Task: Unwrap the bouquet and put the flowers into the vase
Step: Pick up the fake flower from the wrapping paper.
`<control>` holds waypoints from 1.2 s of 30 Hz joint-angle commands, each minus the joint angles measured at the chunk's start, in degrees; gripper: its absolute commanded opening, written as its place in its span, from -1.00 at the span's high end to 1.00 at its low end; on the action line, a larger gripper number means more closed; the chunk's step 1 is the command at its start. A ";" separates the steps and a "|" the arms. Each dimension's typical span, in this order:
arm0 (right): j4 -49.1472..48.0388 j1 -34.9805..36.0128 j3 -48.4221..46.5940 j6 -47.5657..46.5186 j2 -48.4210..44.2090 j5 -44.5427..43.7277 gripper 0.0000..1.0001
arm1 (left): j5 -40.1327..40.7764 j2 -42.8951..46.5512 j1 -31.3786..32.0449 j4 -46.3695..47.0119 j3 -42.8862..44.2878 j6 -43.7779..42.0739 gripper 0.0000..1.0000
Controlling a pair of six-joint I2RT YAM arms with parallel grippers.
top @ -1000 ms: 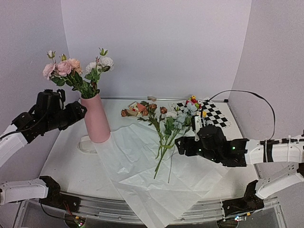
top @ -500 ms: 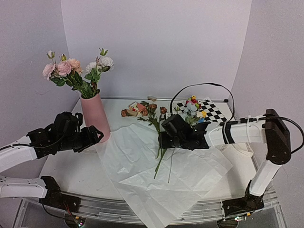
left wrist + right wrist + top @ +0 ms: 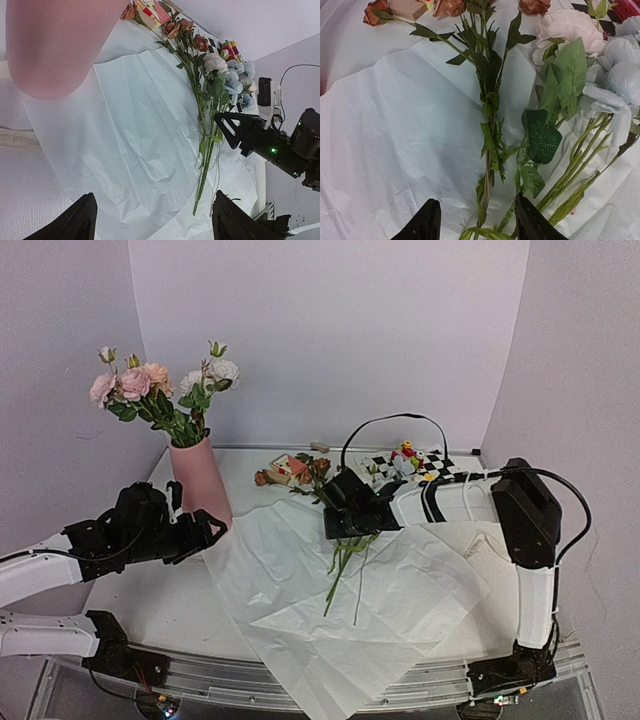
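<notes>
Top external: right gripper [image 3: 338,530] partly hides the flowers [image 3: 340,575].

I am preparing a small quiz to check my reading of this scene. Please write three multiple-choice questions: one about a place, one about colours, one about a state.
1. Where does the vase stand?
A) at the left of the table
B) at the right of the table
C) in the middle of the paper

2. Which colours have the flowers in the vase?
A) blue and brown
B) pink and white
C) yellow and red

3. How is the paper?
A) wrapped round the stems
B) rolled up inside the vase
C) spread flat under the loose flowers

Answers: 1 A, it stands upright at the left side; 2 B, only pink and white heads rise from it; 3 C, the stems lie on the open sheet.
</notes>
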State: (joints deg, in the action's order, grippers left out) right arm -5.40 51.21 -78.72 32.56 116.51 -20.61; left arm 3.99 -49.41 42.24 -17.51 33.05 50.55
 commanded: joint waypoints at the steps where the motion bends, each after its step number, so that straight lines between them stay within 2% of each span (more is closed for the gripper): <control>1: 3.85 -0.30 -4.45 -0.71 3.92 0.10 -0.03 | -0.42 1.32 0.21 4.23 -0.09 -1.87 -0.60; 10: 5.32 -2.51 -7.18 -0.88 9.16 1.74 -0.01 | 0.33 2.70 0.23 4.48 -1.58 -1.44 -0.60; 18: 5.32 -3.68 -7.94 -0.33 12.66 2.89 0.18 | 0.58 3.12 0.22 4.70 -2.40 -0.76 -0.59; 20: 5.32 -3.64 -8.27 -0.27 13.07 4.47 0.33 | 0.45 3.17 0.21 4.81 -2.46 -0.71 -0.59; 24: 5.32 -3.65 -8.27 -0.36 11.48 5.35 0.99 | -0.22 3.54 0.21 4.78 -2.74 -0.44 -0.59; 31: 5.31 -3.64 -5.52 -1.91 1.65 3.46 1.00 | -0.50 4.70 0.21 4.80 -3.59 0.73 -0.58; 36: 4.02 -3.62 -2.69 -3.28 -6.17 6.15 1.00 | -1.50 2.91 0.24 5.38 -3.16 1.31 -0.59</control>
State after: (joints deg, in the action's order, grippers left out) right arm -1.73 47.75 -82.81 31.08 119.94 -15.77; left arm 3.93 -45.48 42.24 -14.40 29.47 51.01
